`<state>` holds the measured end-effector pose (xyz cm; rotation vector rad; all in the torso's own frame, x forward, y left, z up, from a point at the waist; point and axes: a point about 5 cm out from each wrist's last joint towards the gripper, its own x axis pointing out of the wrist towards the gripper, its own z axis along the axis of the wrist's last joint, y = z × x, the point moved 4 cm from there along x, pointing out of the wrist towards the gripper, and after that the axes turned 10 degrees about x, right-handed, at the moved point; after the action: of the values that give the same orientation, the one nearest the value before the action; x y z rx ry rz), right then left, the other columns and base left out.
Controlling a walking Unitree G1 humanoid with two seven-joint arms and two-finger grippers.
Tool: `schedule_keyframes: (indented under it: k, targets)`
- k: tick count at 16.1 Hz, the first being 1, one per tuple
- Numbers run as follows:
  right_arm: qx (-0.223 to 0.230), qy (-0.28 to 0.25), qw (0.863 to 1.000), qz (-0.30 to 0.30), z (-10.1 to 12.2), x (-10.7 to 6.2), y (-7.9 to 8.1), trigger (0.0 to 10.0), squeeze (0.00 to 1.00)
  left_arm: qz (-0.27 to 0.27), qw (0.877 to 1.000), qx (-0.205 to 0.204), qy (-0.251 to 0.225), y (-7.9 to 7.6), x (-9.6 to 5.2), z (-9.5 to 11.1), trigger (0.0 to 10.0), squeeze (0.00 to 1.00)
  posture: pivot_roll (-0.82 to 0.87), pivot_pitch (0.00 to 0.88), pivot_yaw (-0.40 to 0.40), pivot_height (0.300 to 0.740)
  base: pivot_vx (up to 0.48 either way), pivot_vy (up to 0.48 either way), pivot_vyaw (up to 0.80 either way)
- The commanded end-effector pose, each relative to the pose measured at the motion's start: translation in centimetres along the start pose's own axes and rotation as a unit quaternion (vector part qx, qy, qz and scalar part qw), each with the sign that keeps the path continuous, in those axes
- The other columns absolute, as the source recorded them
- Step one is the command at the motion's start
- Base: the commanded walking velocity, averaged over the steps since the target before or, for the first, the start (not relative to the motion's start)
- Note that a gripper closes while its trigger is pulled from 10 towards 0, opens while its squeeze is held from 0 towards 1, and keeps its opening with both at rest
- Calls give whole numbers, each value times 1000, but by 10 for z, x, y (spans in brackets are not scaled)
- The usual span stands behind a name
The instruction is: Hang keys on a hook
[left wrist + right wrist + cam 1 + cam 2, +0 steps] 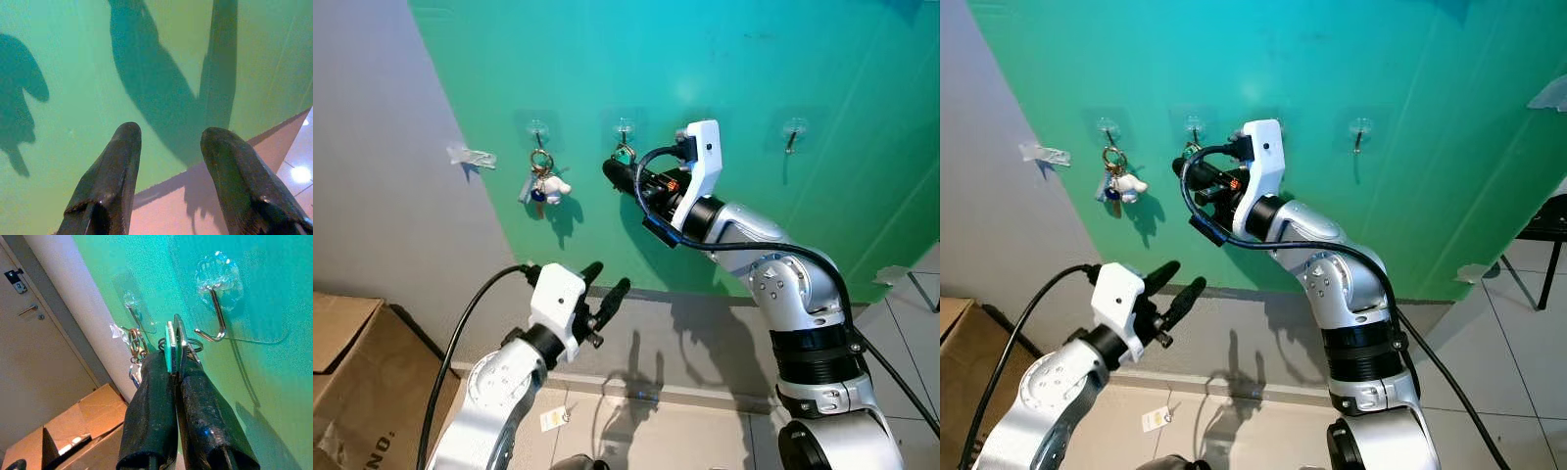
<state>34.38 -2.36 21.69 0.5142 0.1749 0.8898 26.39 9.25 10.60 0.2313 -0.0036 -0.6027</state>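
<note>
we see the keys [172, 346] pinched at the tips of the right gripper [171, 363], up in the middle of the green wall [822, 69], just beside the middle hook [213, 316] but not on it. the right gripper is squeezed tight on a teal tag and a ring. the ring is partly hidden behind the fingers. lower left, the left gripper [605, 286] is open wide and holds nothing. another bunch of keys [543, 183] hangs on the left hook [537, 128].
</note>
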Motion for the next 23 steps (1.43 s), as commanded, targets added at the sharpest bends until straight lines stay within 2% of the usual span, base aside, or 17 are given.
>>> schedule_keyframes:
  k: [1, 4, 5, 12, 13, 14, 15, 16, 17, 18, 20, 21, 22, 23]
  targets:
    - [-2, -11, 1000, 10, 7, 0, 4, 0, 0, 7, 1000, 5, 8, 3, -1, -4, 10000, 0, -82, 3, 66, 740, 0, 0, 0]
    - [6, -9, 1000, 12, 6, 1, 5, 0, 0, 7, 1000, 6, 8, 3, -1, -4, 10000, 0, -82, 3, 66, 740, 0, 0, 0]
    - [7, -10, 1000, 22, 6, 3, 10, 0, 0, 8, 1000, 6, 9, 3, -1, -5, 10000, 0, -82, 3, 66, 740, 0, 0, 0]
    - [-7, -11, 999, 41, 7, 9, 19, 0, 0, 10, 1000, 7, 10, 3, -2, -5, 10000, 0, -70, 12, 63, 740, 0, 0, 0]
    - [-93, -4, 996, 8, 3, 5, 8, 0, 0, 15, 1000, 9, 14, 6, 0, -6, 10000, 0, -70, 12, 63, 740, 0, 0, 0]
    - [-165, 14, 986, -12, -4, 1, -1, 0, 0, 26, 999, 7, 20, 10, 2, -7, 10000, 0, -70, 12, 63, 740, 0, 0, 0]
    - [-251, 40, 967, -31, -14, -5, -10, 0, 0, 39, 999, 0, 28, 17, 4, -9, 10000, 0, -81, 12, 66, 740, 0, 0, 0]
    - [-314, 54, 947, -40, -20, -9, -16, 0, 0, 41, 999, 1, 33, 20, 6, -10, 10000, 0, -88, 10, 69, 740, 0, 0, 0]
    - [-340, 60, 937, -43, -23, -11, -19, 0, 0, 38, 999, 3, 36, 20, 8, -10, 10000, 0, -88, 10, 69, 740, 0, 0, 0]
    - [-383, 67, 920, -54, -27, -15, -24, 0, 0, 36, 998, 11, 42, 22, 11, -11, 10000, 0, -95, 8, 73, 740, 0, 0, 0]
    - [-349, 52, 934, -62, -26, -16, -27, 0, 0, 36, 998, 17, 39, 23, 15, -10, 10000, 0, -99, 7, 75, 740, 0, 0, 0]
    - [-293, 36, 953, -63, -25, -16, -26, 0, 0, 38, 999, 23, 32, 27, 20, -5, 10000, 0, -99, 7, 75, 740, 0, 0, 0]
    - [-282, 31, 957, -59, -25, -16, -25, 0, 0, 37, 999, 24, 24, 28, 24, 0, 10000, 0, -98, 7, 75, 740, 0, 0, 0]
    - [-294, 30, 954, -56, -25, -15, -25, 0, 0, 38, 998, 38, 14, 34, 29, 9, 10000, 0, -100, 5, 77, 740, 0, 0, 0]
